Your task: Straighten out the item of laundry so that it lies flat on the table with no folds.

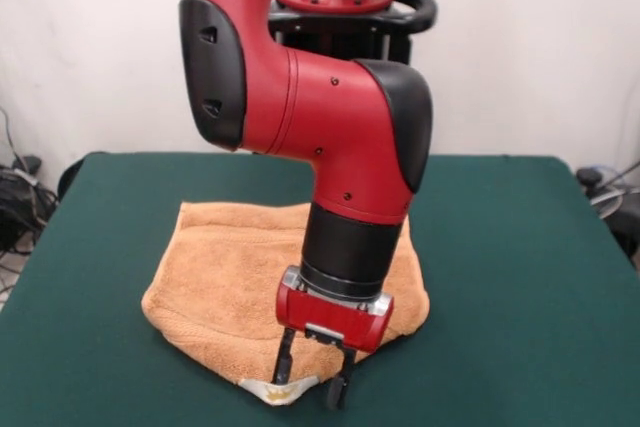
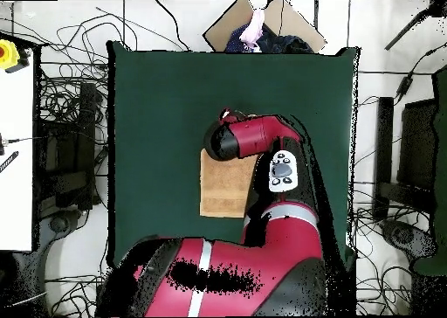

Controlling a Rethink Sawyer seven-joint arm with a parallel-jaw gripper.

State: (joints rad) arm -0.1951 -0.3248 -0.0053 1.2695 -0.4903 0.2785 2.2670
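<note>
At the towel's [image 1: 235, 287] near corner in the front view, the robot's single hand [image 1: 313, 374] stands on the table [image 1: 520, 277], its two dark fingers [image 1: 284, 357] spread apart and pointing down at a slant on either side of that corner, where a small white label [image 1: 280, 392] shows. One orange-tan towel lies there, doubled over on itself with rounded folded edges, and nearly all of its cloth stretches away from the hand toward the pedestal. The corner sits between the fingers, so the coming move likely depends on closing there and drawing the layer outward.

From overhead, the same one towel [image 2: 218, 190] appears as a tall rectangle near the table's [image 2: 157, 96] middle, its long axis running toward the robot's base. The one arm [image 2: 253, 140] crosses its far end, hiding the hand.
</note>
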